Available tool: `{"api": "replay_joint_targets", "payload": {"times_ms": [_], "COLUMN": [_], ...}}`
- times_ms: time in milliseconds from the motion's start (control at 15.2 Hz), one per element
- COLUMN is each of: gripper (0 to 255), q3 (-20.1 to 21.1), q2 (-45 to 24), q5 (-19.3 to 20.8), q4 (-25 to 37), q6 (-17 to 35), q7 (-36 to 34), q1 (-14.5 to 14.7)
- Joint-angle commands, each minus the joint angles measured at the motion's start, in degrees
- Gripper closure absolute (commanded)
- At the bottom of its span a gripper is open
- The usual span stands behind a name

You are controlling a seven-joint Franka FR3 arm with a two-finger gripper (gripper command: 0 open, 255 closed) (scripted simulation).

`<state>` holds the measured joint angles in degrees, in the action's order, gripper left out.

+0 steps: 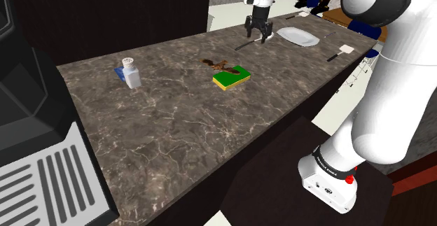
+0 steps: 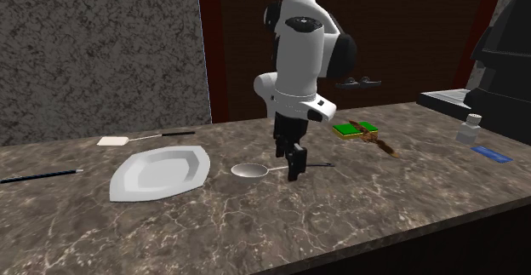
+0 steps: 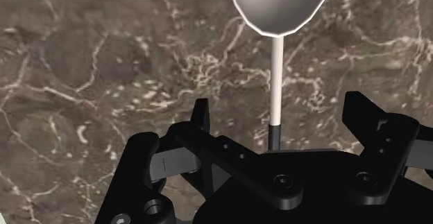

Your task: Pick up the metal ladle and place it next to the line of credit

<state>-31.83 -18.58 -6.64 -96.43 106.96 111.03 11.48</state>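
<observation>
Two black fingers are seen standing apart, open, with nothing clasped between them. The gripper is held low over the dark marbled tabletop, near the white plate.

The ladle is laid flat on the tabletop just beside the plate, its grey bowl turned toward the plate and its thin pale handle pointed away from it. In the wrist view the handle is found in the gap between the fingers, about midway, with clear space left on either side; the bowl lies out past the fingertips. The handle is not touched by either finger.

A green and yellow sponge is set further from the plate, on the ladle's side. Well apart from the plate, beyond the sponge, a flat blue card is seen beside a small white shaker.
</observation>
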Motion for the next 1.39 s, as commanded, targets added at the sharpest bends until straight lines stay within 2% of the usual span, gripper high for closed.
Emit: {"api": "replay_joint_targets", "payload": {"times_ms": [0, 396, 462, 1056, 1320], "gripper": [0, 0, 255, 255, 255], "q3": [-0.01, -0.01, -0.01, -0.01, -0.21], "q2": [-0.05, -0.05, -0.05, -0.05, 0.69], "q5": [-0.04, -0.05, -0.05, -0.05, 0.40], "q4": [-0.41, -0.40, -0.40, -0.40, 1.77], "q6": [0.49, 0.48, 0.48, 0.48, -2.31], "q7": [0.13, 0.13, 0.13, 0.13, -0.06], "q1": [-0.06, -0.06, -0.06, -0.06, -0.03]}}
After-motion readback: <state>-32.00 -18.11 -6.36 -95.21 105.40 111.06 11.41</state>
